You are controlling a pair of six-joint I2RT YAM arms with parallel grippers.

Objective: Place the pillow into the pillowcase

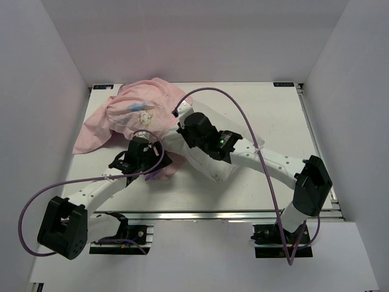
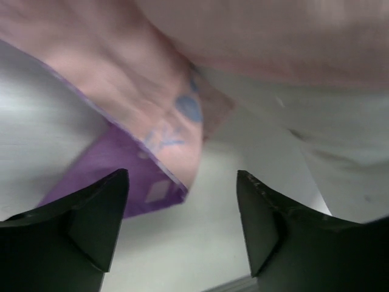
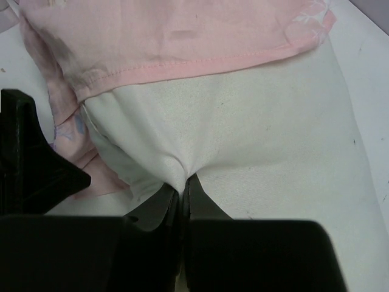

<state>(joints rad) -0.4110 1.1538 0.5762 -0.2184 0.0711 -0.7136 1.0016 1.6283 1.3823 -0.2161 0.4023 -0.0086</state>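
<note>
Pink fabric of the pillowcase (image 1: 141, 111) lies heaped at the far left of the table (image 1: 285, 115) in the top view, part of it drawn over one end of the pillow (image 1: 226, 120). The pillow's bare white end stretches toward the right arm. The right gripper (image 1: 180, 118) sits at the pillowcase's edge, and the left gripper (image 1: 146, 156) is just below the bundle, beside a small purple corner of cloth.

From the left wrist, the left gripper (image 2: 182, 225) stands wide apart and holds nothing. A purple-faced corner of the pillowcase (image 2: 137, 112) hangs just beyond its left finger. The pillow (image 2: 298, 131) fills the upper right, blurred, so I cannot tell whether the cloth touches the finger.

From the right wrist, the right gripper (image 3: 182, 193) is pinched tight on a pucker of the pillow (image 3: 261, 146). The pink hem of the pillowcase (image 3: 170, 36) crosses the pillow just past that pinch. A black shape (image 3: 30, 158) at the left edge may be part of the other arm.
</note>
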